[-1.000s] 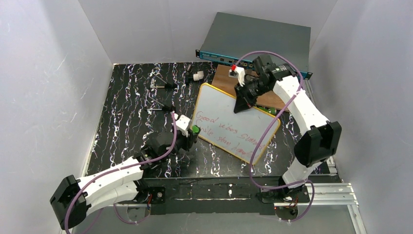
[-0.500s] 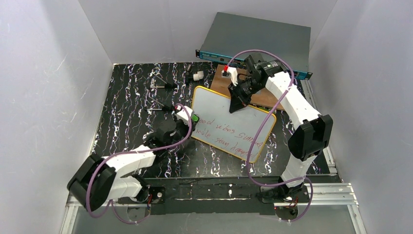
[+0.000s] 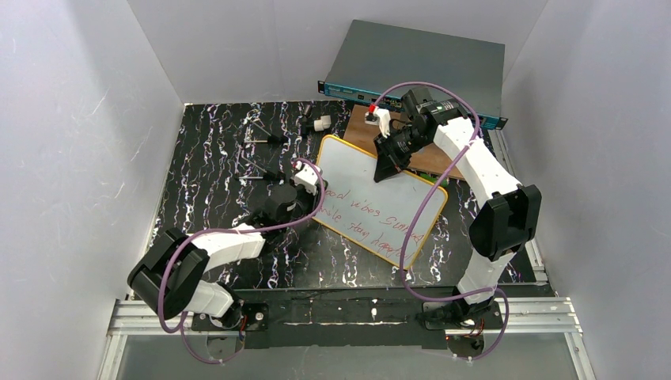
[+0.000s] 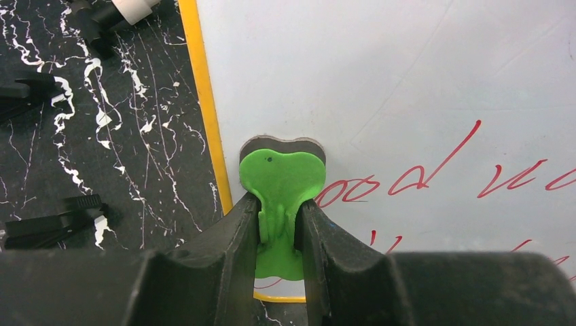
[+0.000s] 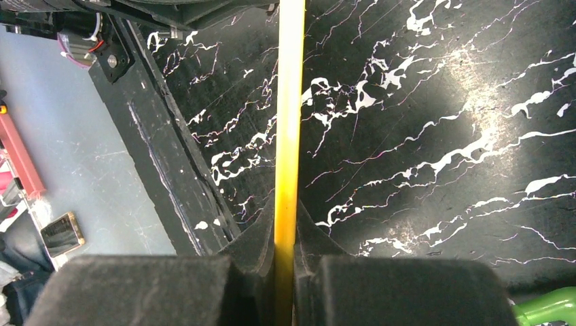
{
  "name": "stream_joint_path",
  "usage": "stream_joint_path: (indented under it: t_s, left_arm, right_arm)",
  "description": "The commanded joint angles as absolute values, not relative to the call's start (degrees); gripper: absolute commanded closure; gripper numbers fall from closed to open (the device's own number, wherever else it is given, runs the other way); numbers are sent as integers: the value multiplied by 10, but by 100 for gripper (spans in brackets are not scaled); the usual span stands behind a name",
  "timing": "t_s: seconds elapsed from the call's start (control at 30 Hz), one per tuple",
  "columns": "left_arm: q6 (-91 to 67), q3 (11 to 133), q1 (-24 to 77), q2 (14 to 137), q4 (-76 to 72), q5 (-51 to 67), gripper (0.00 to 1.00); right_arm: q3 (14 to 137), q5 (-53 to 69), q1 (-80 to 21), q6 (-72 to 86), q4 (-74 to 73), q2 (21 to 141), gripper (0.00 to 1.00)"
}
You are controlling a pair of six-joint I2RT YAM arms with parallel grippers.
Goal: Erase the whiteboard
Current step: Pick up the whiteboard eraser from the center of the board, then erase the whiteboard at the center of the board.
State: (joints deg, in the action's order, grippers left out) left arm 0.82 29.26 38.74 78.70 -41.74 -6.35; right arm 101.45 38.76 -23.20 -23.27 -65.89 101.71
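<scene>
- Holding the green eraser (image 4: pixel 282 173) is my left gripper (image 4: pixel 278 207). Its fingers are drawn in to a narrow gap, clamped on the eraser's stem. The grey felt is pressed down on the whiteboard (image 3: pixel 388 210).
- My right gripper (image 5: pixel 285 216) is pinched tight across the board's orange-yellow frame (image 5: pixel 291 102) on the far long edge, so that arm acts as the steadying hand.
- The whiteboard sits on the black marbled table (image 3: pixel 206 174), between my two arms and a little toward the right one. Its far edge is close to the brown wooden board (image 3: pixel 358 125).
- The whiteboard is tipped up at the held edge.
- Its long axis runs on a diagonal, from far-left to near-right. The short left end points toward my left arm.
- The eraser sits at that left end, just inside the frame, touching the start of the upper line of red handwriting (image 4: pixel 421 173).
- The writing stretches away to the right of the pad, parallel to the long axis. A second line lies on the near side of the first.
- As I judge it, the coming stroke goes rightward along that axis, through the upper line and then the lower.
- The left arm is the nearer one and the only one carrying the pad.
- The near-right end of the writing looks like the longest reach, so the right-hand grip has to stop the board sliding with the push.
</scene>
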Motion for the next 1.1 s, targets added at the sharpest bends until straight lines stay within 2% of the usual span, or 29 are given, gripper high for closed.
stream_joint_path:
  t_s: [0.0,0.37,1.07]
  left_arm:
    - [-12,332,384,789,-452,-68,100]
    - [20,368,381,798,-393,-83,100]
    - [-40,240,381,789,-381,-88,100]
  right_arm:
    - [1009,451,-253,-260,-667,1001,99]
    - [1008,441,-262,-261,-668,1006,99]
    - [1002,435,-268,-262,-668,1006,99]
